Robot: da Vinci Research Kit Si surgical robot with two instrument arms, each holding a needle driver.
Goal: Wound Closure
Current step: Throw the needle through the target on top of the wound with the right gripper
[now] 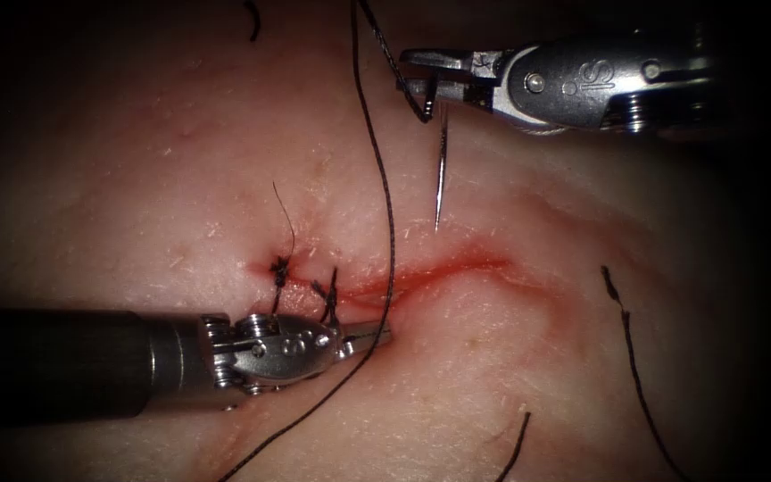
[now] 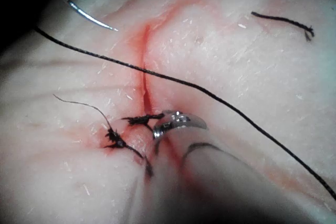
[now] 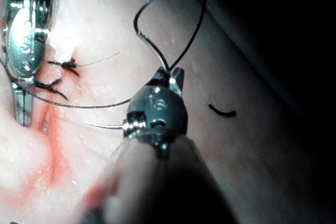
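So you've got two stitches [image 1: 280,270] knotted at the left end of the cut [image 1: 439,268] already — the rest of it, running off to the right, is still gaping with red fluid [image 1: 421,272] along it, so I'd say you're maybe a third done and most of the closing is left. Your right tool [image 1: 426,76] has its jaws pinched on the needle [image 1: 440,170] near the thread end; the needle hangs point-down above the tissue [image 1: 537,375], clear of it, over the far side of the open part. The thread [image 1: 385,196] trails from there down across the cut. Your left tool [image 1: 369,336] sits at the cut just beside the second stitch — jaws look pressed together, and I can't tell if they've got anything. A few cut ends of thread [image 1: 622,312] lie loose around. No containers here.
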